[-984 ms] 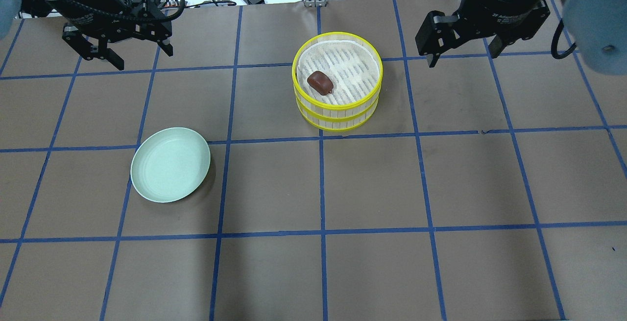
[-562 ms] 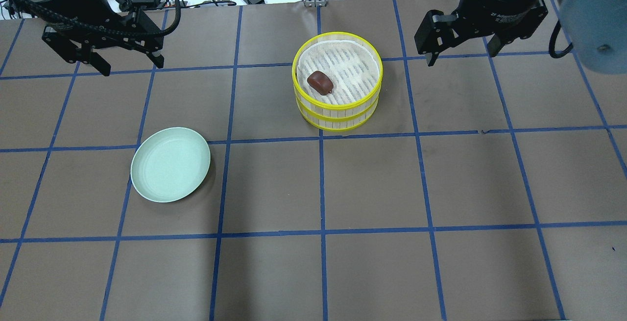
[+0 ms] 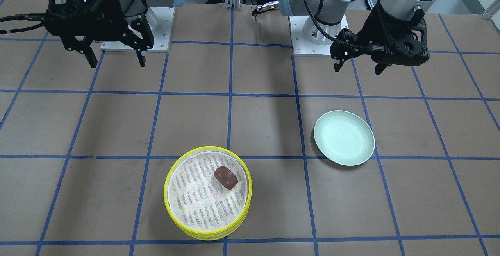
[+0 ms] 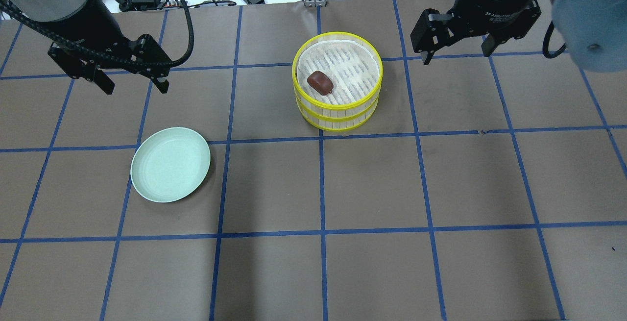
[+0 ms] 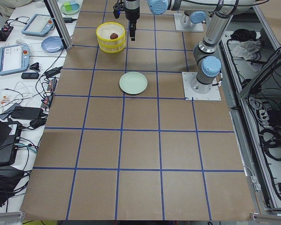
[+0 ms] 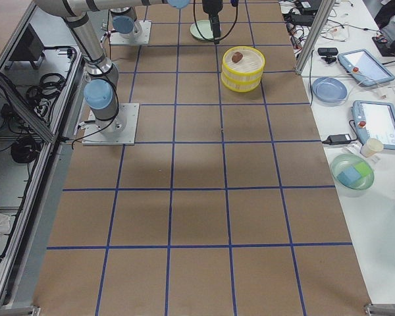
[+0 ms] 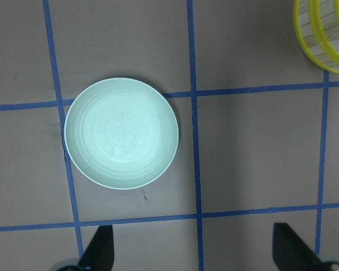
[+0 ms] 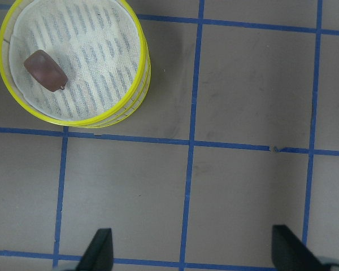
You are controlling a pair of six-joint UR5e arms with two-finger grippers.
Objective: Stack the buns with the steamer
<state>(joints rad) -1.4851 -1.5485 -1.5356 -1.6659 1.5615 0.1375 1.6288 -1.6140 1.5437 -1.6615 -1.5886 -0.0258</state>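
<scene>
Two yellow-rimmed steamer tiers [image 4: 338,115] stand stacked at the table's far middle. A dark reddish-brown bun [image 4: 320,82] lies on the top tier's white mesh; it also shows in the front view [image 3: 225,177] and the right wrist view [image 8: 45,70]. The cream-white bun is hidden. My left gripper [image 4: 136,89] is open and empty, held above the table beyond the plate. My right gripper [image 4: 456,56] is open and empty, to the right of the steamer stack [image 8: 142,73].
A pale green plate [image 4: 147,184] with nothing on it sits at the left middle, and shows under my left gripper in the left wrist view [image 7: 121,169]. Brown paper with blue tape lines covers the table. Cables and devices lie beyond the far edge.
My left gripper has moved nearer, toward the plate, and stays open. My right gripper has hardly moved and stays open. The steamer, bun and plate have not moved.
</scene>
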